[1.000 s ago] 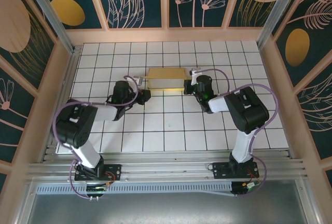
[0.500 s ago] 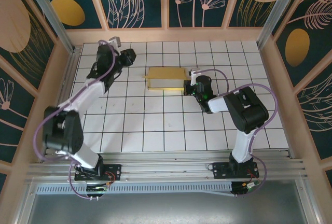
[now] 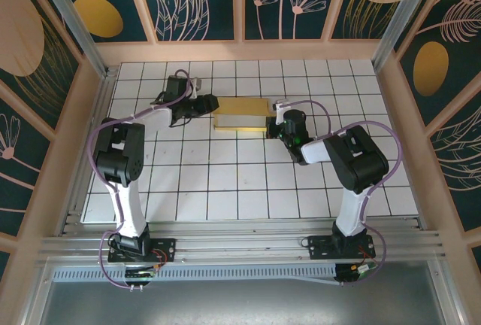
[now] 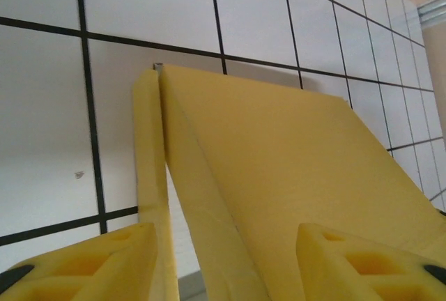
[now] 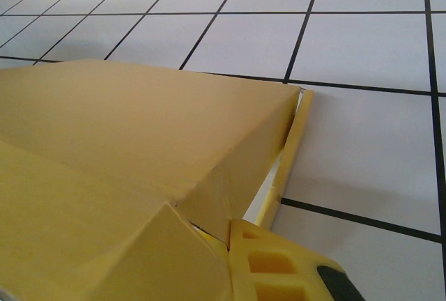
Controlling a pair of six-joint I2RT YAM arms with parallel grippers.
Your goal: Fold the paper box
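The paper box (image 3: pixel 240 113) stands partly folded, its lid not yet closed, on the tiled table, toward the back middle. My left gripper (image 3: pixel 210 105) is at its left end. In the left wrist view the left gripper (image 4: pixel 226 263) is open, its yellow fingertips (image 4: pixel 83 263) standing apart, with the paper box (image 4: pixel 293 168) and a narrow side flap (image 4: pixel 148 161) between them. My right gripper (image 3: pixel 271 126) is at the box's right front corner. In the right wrist view the right gripper (image 5: pixel 233 235) is shut on the edge of the paper box (image 5: pixel 132 120); one fingertip (image 5: pixel 279 266) shows there.
The white tiled table (image 3: pixel 248 182) is ringed by wooden side walls (image 3: pixel 240 50). An aluminium rail (image 3: pixel 240 246) runs along the near edge, where both arm bases are bolted. Cables loop off both arms over the tiles.
My left arm swung from the box's front left to the far left corner, then in to the box's left end, its jaws opening wider. The right arm and the box stayed put.
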